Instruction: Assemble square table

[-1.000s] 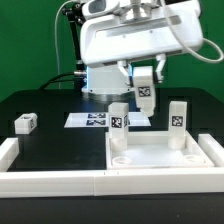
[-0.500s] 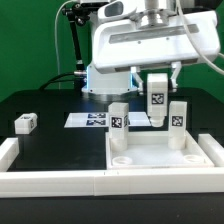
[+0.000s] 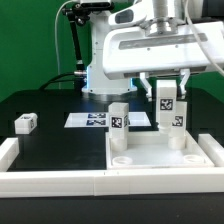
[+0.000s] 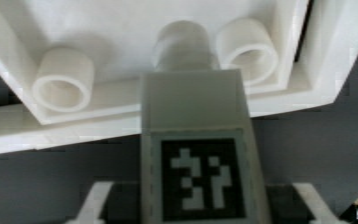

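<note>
In the exterior view the gripper (image 3: 166, 92) hangs over the far side of the slab (image 3: 160, 160), its jaws pinched on the sides of a held leg (image 3: 166, 100) that stands upright, tag facing the camera. It is clear of the slab, just above and beside the right leg (image 3: 178, 128). That leg and the left leg (image 3: 119, 127) already stand at the slab's far corners. A loose leg (image 3: 25, 123) lies on the table, well apart toward this view's left, and the marker board (image 3: 90, 119) lies behind the slab. The slab itself sits against the wall (image 3: 50, 180). In the wrist view the held leg (image 4: 194, 150) fills the middle and points down at the slab (image 4: 51, 25), between the two empty sockets at its near corners. The step in hand looks like fitting the third leg. The next move probably calls for carrying it to a free near corner, keeping it plumb, lowering its tip into the socket and turning it home.
</note>
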Controlling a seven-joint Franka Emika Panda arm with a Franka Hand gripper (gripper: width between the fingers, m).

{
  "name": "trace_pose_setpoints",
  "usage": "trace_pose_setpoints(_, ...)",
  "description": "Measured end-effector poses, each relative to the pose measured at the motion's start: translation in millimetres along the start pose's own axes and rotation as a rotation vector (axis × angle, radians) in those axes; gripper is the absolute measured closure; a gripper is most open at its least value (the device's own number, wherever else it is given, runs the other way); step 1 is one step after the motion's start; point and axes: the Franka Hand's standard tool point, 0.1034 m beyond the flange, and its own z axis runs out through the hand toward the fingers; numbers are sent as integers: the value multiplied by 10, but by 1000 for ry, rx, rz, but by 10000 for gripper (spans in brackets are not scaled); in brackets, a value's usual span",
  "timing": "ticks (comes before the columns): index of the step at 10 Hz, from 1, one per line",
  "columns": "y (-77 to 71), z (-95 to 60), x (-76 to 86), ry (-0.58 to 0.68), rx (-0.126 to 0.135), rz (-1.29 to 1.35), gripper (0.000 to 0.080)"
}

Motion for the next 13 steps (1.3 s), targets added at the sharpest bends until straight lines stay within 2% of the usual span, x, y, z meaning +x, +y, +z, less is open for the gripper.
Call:
trace_pose_setpoints(2, -136, 90, 71, 10, 13, -9, 506)
trace_pose_setpoints(5, -435, 281, 105, 25, 36, -39, 506)
trace_pose_setpoints(8, -386, 296, 98, 39, 26, -38, 506)
trace_pose_setpoints(9, -397, 318, 57, 15, 32, -38, 506)
trace_pose_setpoints(10, -373, 310, 97, 46, 23, -44, 506)
trace_pose_setpoints(11, -341, 387, 32, 42, 19, -64, 506)
trace_pose_setpoints(12, -373, 414, 58, 9, 32, -59, 506)
trace_pose_setpoints(13, -376, 416, 120, 19, 34, -56, 506)
